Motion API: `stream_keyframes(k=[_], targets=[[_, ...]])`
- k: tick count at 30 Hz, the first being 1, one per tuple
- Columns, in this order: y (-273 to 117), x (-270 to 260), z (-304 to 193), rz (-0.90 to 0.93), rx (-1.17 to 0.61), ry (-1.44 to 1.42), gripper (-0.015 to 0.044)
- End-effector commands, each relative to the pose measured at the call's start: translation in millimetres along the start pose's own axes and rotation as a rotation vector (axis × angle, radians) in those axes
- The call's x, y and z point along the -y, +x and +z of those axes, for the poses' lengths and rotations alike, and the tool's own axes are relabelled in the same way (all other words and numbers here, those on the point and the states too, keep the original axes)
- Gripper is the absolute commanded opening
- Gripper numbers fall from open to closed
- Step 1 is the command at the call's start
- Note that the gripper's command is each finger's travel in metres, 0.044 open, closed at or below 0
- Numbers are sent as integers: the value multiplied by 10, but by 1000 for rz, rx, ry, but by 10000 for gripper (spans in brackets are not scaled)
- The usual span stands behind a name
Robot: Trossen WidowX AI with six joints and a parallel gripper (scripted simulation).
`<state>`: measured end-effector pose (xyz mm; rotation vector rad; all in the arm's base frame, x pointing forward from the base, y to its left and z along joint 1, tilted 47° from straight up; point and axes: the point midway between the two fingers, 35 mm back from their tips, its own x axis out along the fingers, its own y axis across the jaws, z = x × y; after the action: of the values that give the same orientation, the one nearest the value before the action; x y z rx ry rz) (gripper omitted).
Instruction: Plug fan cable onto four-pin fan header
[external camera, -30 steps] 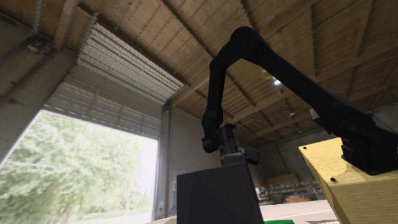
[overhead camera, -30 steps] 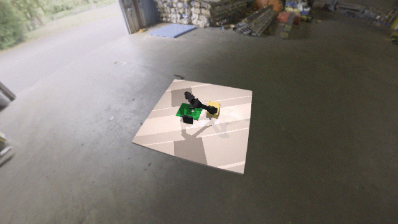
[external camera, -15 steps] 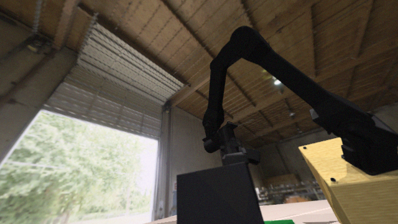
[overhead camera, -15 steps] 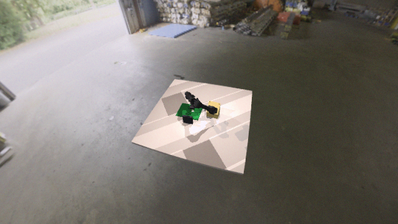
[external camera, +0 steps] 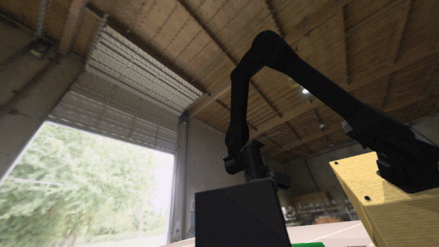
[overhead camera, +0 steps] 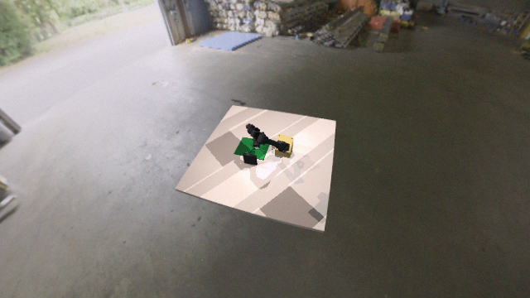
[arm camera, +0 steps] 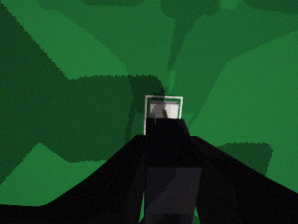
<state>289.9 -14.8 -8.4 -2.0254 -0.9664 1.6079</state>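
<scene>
The green board lies on the table. In the wrist view the pale fan header sits inside a white printed outline, and a brownish pin shows in it. My gripper is shut on the black plug and points down at the board. The plug covers the near part of the header in this view. Whether the plug is seated on the header or above it cannot be told. The fingertips are hidden in the exterior view and too small to make out in the top view.
A black upright box stands at the board's edge, close to the gripper. The arm's base sits on a yellow block beside the board. All stand on the pale square table top. The cable cannot be made out.
</scene>
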Motion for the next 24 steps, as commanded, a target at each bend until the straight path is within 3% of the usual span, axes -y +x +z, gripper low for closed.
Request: stream_keyframes(k=[1, 24], targets=[[11, 7, -4, -3, -2, 9, 0], [10, 12, -17, -3, -2, 12, 0]])
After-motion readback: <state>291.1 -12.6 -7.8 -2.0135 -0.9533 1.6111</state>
